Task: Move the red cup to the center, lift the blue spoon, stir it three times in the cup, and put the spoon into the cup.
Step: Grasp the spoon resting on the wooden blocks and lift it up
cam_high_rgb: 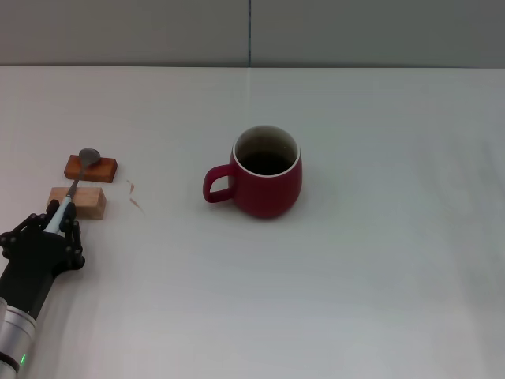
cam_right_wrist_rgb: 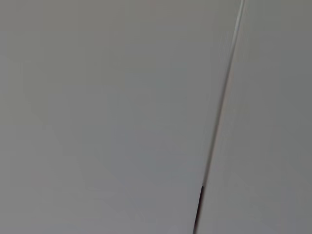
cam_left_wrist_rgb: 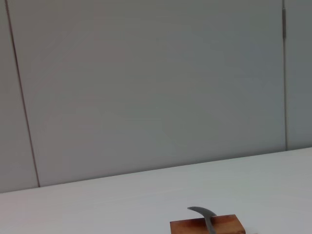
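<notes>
Cup point(cam_high_rgb: 268, 172): mid-table, handle toward robot's left; head view only.
Spoon point(cam_high_rgb: 77, 180): across 2 blocks, bowl on darker block point(cam_high_rgb: 91, 167).
Left gripper point(cam_high_rgb: 57, 219): fingers closed on spoon handle.
Left wrist view: spoon bowl point(cam_left_wrist_rgb: 204, 215), block point(cam_left_wrist_rgb: 206, 225).
Right wrist view: wall only.

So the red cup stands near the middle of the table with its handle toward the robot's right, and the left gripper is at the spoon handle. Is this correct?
Not quite. In the head view the red cup has its handle toward the robot's left, facing the blue spoon. The rest holds: the cup stands near the middle of the table, and the left gripper is at the spoon handle.
</notes>
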